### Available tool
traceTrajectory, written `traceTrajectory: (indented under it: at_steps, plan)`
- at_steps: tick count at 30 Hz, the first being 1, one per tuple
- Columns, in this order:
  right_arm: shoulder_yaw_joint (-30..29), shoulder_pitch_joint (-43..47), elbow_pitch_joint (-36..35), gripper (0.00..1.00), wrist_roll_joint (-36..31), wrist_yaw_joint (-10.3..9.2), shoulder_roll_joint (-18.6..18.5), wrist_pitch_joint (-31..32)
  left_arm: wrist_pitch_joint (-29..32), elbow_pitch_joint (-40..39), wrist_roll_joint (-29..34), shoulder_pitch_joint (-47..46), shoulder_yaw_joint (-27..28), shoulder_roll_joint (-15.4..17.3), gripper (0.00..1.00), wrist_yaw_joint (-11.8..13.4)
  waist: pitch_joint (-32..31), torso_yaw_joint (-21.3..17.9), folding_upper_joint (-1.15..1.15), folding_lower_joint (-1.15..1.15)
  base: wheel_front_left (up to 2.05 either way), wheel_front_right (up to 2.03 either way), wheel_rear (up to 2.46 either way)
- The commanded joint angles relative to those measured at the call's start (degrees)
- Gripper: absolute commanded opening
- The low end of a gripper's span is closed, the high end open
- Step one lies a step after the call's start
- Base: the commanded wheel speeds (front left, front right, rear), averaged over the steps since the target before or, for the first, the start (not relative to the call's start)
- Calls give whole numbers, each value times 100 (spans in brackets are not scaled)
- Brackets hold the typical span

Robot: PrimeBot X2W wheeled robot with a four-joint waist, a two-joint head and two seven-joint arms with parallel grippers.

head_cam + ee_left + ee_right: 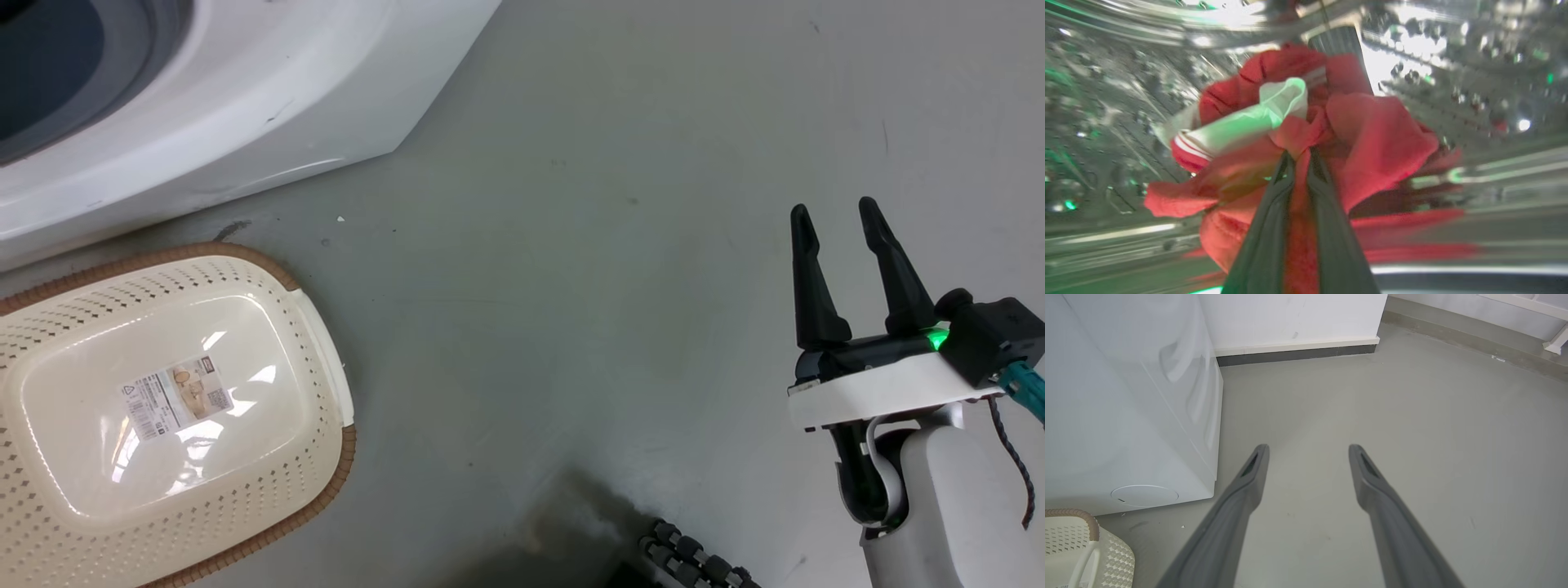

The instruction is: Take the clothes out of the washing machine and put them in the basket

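Washing machine (245,98): steel drum gleams around the catch.
Basket (245,250): just beside the machine, bottom bare.
Clothes (1380,139): red bundle, inside the drum.
Left gripper (1300,157): pinching the clothes; draw out slowly, clear the rim.
Right gripper (835,210): jaws wide, idle.

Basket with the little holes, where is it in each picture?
Head view: the basket sits at the lower left, on the floor, just below the washing machine.
Right wrist view: the basket peeks in at the bottom left corner, under the washing machine.
Left wrist view: this one looks into the drum at the red clothes.
Shared landmark: the white washing machine beside the basket.
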Motion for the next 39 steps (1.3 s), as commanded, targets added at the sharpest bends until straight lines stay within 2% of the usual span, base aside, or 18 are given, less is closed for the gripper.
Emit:
traceTrajectory:
  at_steps: [1, 9, 12, 19, 22, 29, 39]
  plan:
    - [-30, -67, 4, 100, -1, -4, 4, -9, -236, -32, 35, 68, -9, 3, 0, 50, -48, 11, 0, 0, 0, 0, 0]
    - [-192, 72, -15, 100, -138, -4, 2, -9, -1958, 201, -60, 310, 58, -221, 0, 295, -466, 100, 0, 0, 0, 0, 0]
    - [-231, 156, -2, 100, -200, -4, 1, -9, -2626, 389, -175, 592, 156, -305, 0, 355, -730, 123, 0, 0, 0, 0, 0]
    - [-377, 408, 57, 100, -369, -4, 1, -9, -3697, 712, -544, 1575, 397, -637, 0, 472, -1353, 277, 0, 0, 0, 0, 0]
    - [-440, 522, 70, 100, -437, -4, 1, -9, -4071, 762, -702, 1955, 496, -789, 0, 489, -1615, 366, 0, 0, 0, 0, 0]
    - [-542, 791, 96, 100, -667, -4, 0, -9, -4797, 786, -967, 2622, 575, -1050, 0, 360, -2264, 637, 0, 0, 0, 0, 0]
    - [-690, 1210, -108, 100, -898, -4, 0, 240, -5191, 327, -1131, 3363, 429, -1407, 0, 225, -3047, 1045, 0, 0, 0, 0, 0]
